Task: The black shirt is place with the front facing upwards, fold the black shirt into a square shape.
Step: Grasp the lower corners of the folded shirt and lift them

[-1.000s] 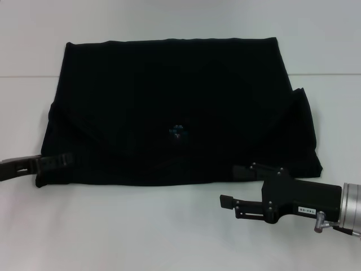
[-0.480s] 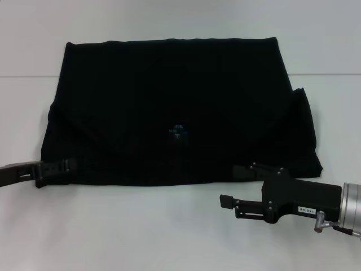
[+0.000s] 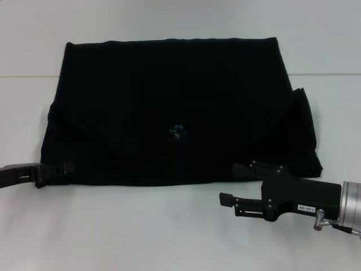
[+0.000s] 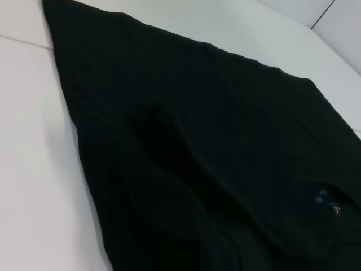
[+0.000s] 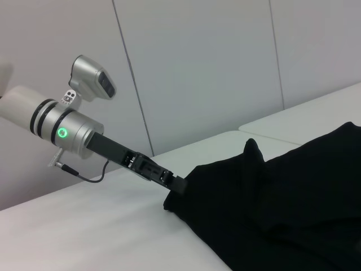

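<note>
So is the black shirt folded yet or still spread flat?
Partly folded: the black shirt lies as a wide rectangle with layers overlapping, sleeves tucked in, not yet square. Left gripper sits at its near-left corner and right gripper over its near edge.

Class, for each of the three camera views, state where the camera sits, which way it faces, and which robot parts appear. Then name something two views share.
Head view: looks forward and down at the folded black cloth shirt on the white table; left gripper at its near-left corner, right gripper at its near-right edge.
Left wrist view: looks across the shirt; no robot parts visible.
Right wrist view: looks across the shirt at the left gripper.
Shared: head and left wrist views both show the small blue neck label.
</note>
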You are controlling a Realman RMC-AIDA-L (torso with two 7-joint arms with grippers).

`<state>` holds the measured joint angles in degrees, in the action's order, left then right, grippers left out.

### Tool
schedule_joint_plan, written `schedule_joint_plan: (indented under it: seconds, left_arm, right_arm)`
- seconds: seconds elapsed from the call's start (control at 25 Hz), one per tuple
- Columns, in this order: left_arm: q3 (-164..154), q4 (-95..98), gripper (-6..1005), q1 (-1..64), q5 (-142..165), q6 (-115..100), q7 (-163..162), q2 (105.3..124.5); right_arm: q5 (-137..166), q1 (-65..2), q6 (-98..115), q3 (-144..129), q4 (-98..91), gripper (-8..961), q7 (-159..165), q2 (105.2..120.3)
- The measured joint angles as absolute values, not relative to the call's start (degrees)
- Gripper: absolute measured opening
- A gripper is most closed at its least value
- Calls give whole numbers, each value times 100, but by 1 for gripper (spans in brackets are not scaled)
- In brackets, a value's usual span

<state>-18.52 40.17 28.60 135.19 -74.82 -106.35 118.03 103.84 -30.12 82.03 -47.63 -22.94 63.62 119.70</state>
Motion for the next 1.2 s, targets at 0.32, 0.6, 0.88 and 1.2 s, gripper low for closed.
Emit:
schedule_joint_plan:
  seconds: [0.32, 0.6, 0.88, 1.2]
  left_arm:
    - [-2011, 4000, 775, 2898, 13526, -7316, -10587, 11818]
    - [-2058, 4004, 534, 2915, 13628, -7126, -10574, 11820]
    - [-2110, 3991, 139, 2939, 13666, -7116, -10524, 11813]
    - [-2100, 3990, 55, 2929, 13668, -7136, -10515, 11810]
  right_arm:
    - [10379, -3026, 8200, -4746, -2294, 863, 6372, 11970]
    - [10371, -3032, 8202, -4721, -2299, 863, 6426, 11970]
    - [10371, -3032, 8198, -4712, -2354, 862, 6619, 11969]
    - [10375, -2919, 8254, -4538, -2896, 861, 7653, 11927]
